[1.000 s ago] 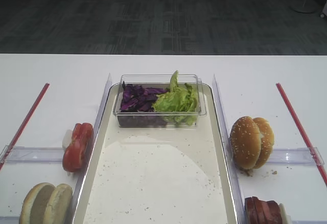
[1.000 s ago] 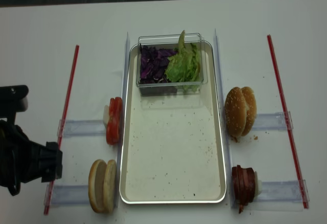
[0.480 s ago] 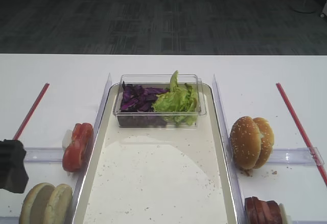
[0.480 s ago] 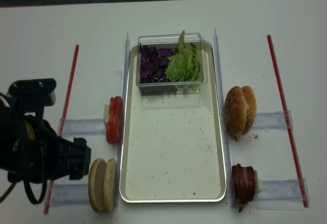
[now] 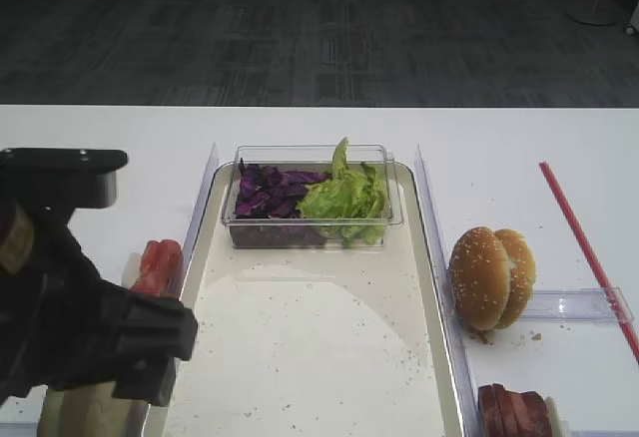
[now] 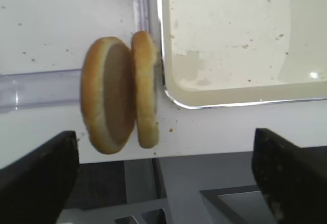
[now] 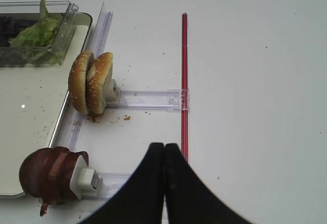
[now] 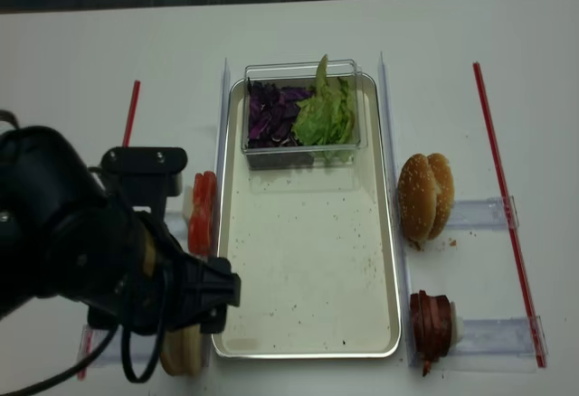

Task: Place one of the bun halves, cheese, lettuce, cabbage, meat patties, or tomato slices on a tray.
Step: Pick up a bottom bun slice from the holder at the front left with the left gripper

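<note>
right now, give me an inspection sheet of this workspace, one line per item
surface: white table, crumbs near the buns.
tray: floor bare apart from crumbs and a clear tub at its far end.
tub contents: purple cabbage on the left, lettuce on the right.
plain bun halves: on edge beside the tray's near left corner.
tomato slices: on edge, left of the tray.
seeded buns and meat patties: right of the tray.
clutter: two red strips, clear plastic rails.
left claw: open, over the plain halves, holding nothing.
right claw: part open, empty.
cables: one dark loop at the left arm.
surroundings: dark carpet beyond the table.
</note>
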`<action>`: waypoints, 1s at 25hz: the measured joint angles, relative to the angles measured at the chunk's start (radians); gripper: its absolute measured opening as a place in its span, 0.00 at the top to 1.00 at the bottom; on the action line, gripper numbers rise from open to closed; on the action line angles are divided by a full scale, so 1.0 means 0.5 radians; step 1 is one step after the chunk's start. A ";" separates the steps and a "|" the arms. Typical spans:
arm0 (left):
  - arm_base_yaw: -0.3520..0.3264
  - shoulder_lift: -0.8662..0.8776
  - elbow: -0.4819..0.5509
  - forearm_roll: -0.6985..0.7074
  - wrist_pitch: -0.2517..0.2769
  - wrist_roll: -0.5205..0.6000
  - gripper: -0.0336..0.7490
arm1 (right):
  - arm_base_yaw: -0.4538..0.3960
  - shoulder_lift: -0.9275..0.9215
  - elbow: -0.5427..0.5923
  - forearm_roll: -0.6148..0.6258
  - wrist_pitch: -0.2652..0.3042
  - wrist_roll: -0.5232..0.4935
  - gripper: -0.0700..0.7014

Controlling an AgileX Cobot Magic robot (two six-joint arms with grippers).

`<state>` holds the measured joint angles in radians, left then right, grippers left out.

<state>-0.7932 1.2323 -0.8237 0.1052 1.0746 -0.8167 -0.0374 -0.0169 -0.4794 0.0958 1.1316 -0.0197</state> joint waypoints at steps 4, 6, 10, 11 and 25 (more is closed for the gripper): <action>-0.097 0.124 -0.009 -0.004 -0.044 -0.091 0.15 | 0.000 0.000 0.000 0.000 0.000 0.000 0.44; -0.114 0.163 -0.009 -0.012 -0.070 -0.095 0.15 | 0.000 0.000 0.000 0.000 0.000 0.000 0.44; -0.128 0.180 -0.009 -0.029 -0.165 -0.119 0.15 | 0.000 0.000 0.000 0.000 0.000 0.000 0.44; -0.128 0.184 -0.009 -0.032 -0.173 -0.126 0.15 | 0.000 0.000 0.000 0.000 0.000 0.000 0.44; -0.128 0.498 -0.012 0.030 -0.247 -0.079 0.17 | 0.000 0.000 0.000 0.000 0.000 0.000 0.44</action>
<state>-0.8574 1.4815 -0.8299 0.1201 0.9510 -0.8560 -0.0374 -0.0169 -0.4794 0.0958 1.1316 -0.0197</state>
